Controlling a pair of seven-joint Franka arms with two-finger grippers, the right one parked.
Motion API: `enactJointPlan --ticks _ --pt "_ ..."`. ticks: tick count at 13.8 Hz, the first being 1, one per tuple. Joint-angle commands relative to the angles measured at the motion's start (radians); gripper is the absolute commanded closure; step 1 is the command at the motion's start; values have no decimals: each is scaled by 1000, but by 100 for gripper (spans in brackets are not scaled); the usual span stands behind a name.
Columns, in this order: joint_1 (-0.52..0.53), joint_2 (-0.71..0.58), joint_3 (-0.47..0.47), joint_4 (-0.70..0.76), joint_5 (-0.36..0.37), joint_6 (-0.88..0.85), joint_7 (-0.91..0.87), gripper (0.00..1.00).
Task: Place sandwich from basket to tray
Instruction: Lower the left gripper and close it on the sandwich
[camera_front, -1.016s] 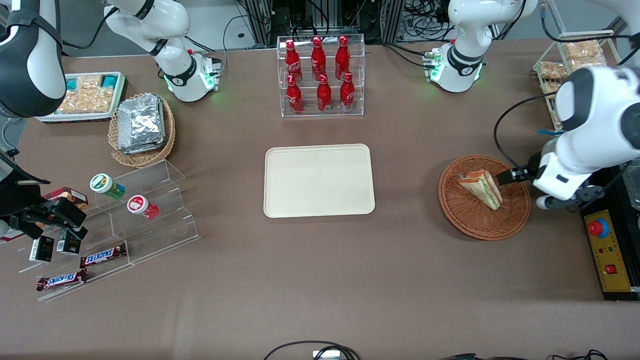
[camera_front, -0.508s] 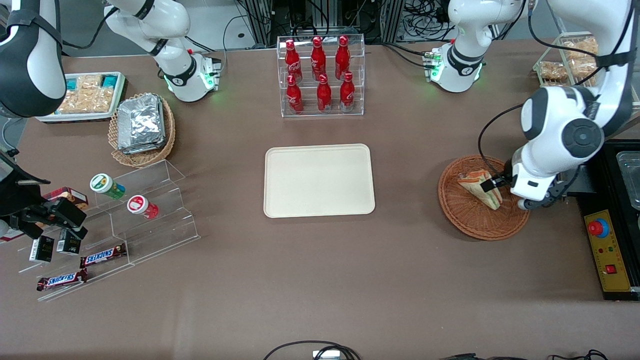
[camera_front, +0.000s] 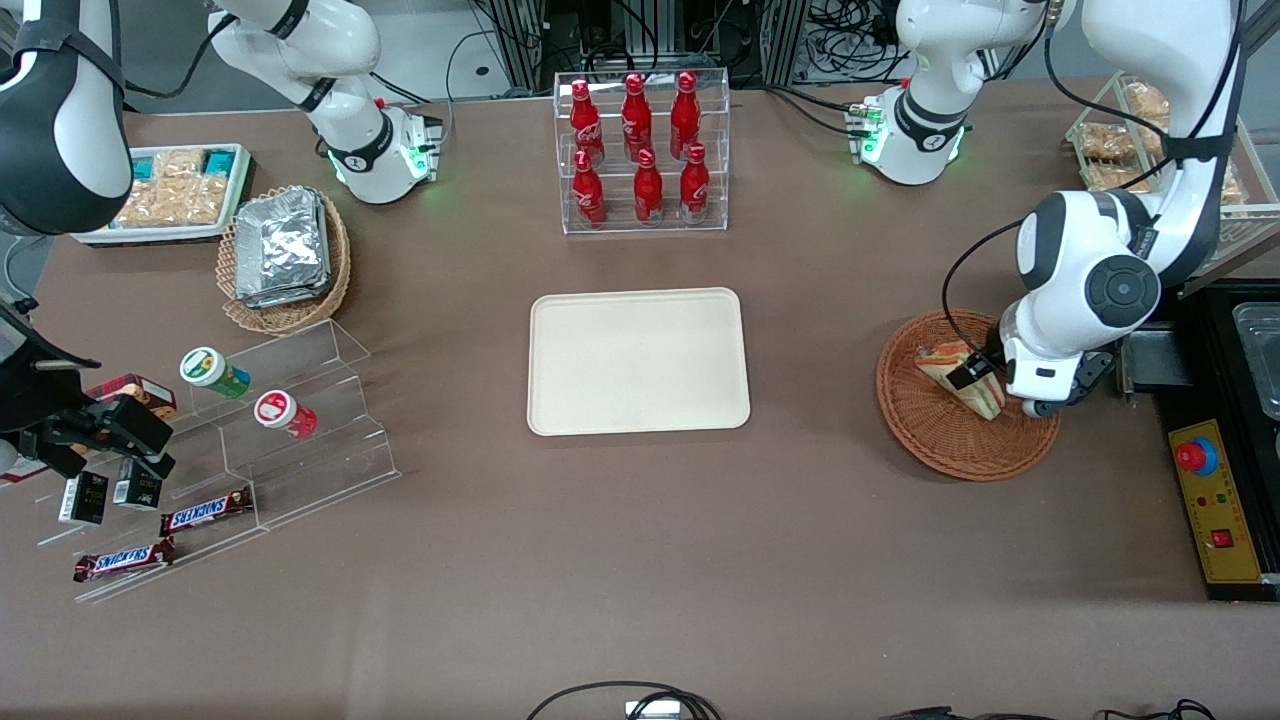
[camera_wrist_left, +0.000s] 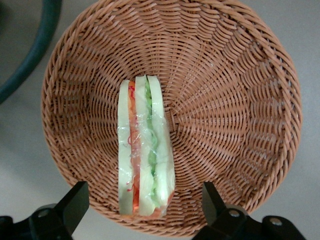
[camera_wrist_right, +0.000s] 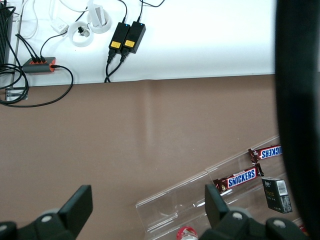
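Two black fingers (camera_wrist_left: 75, 202) of the left arm's gripper (camera_wrist_left: 142, 205) stand spread wide apart, hovering over the round reddish-brown woven wicker basket (camera_wrist_left: 240, 100) with one finger on each side of the small triangular sandwich in clear wrap (camera_wrist_left: 144, 167), neither visibly touching it. The sandwich lies inside the basket on its edge, pale bread showing with orange-red and green filling layers. In the front view the gripper (camera_front: 968, 374) sits directly above the sandwich (camera_front: 975, 392) in the basket (camera_front: 930, 440), toward the working arm's end of the brown table (camera_front: 640, 560). The flat cream-beige rectangular tray with rounded corners (camera_front: 638, 361) lies mid-table, well apart from the basket
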Motion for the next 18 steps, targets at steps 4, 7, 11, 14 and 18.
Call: enactJointPlan --ticks 4,7,11,14,18 --pt "-11 33 6 -65 48 110 -104 0" --pt "-14 73 6 -104 127 179 -185 0" --pt "-14 89 6 -110 140 198 -196 12" --pt "-14 92 6 -105 140 196 -216 100" --pt "-14 75 4 -89 138 164 -219 100"
